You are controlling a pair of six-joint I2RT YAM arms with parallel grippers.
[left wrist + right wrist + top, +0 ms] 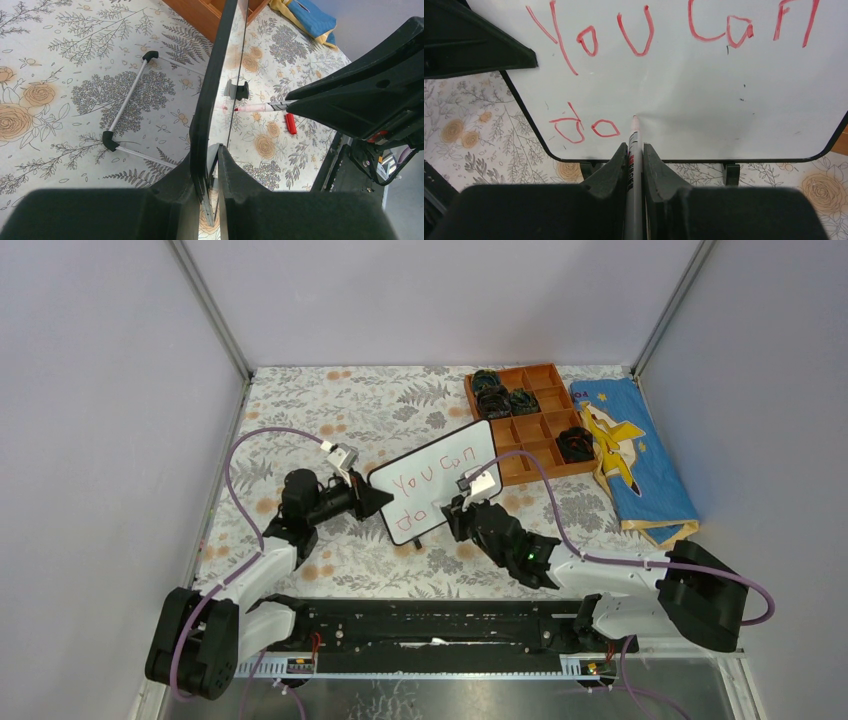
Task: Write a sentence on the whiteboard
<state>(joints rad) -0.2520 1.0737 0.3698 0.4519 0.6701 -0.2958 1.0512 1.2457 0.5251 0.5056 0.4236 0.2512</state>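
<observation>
The whiteboard (443, 486) stands tilted on the flowered tablecloth. It carries the sentence (435, 472) in red: "You can" (644, 30) above "do" (584, 129). My left gripper (377, 502) is shut on the board's left edge, seen edge-on in the left wrist view (216, 75) between my jaws (212, 156). My right gripper (462, 508) is shut on a red marker (634, 134). The marker's tip is just off the board (724, 95), right of "do". The marker also shows in the left wrist view (257, 107).
A brown compartment tray (535, 430) with dark items stands behind the board at the back right. A blue cloth (632, 455) lies beside it. A red marker cap (290, 123) lies on the table. The board's metal stand bar (127, 106) rests behind it.
</observation>
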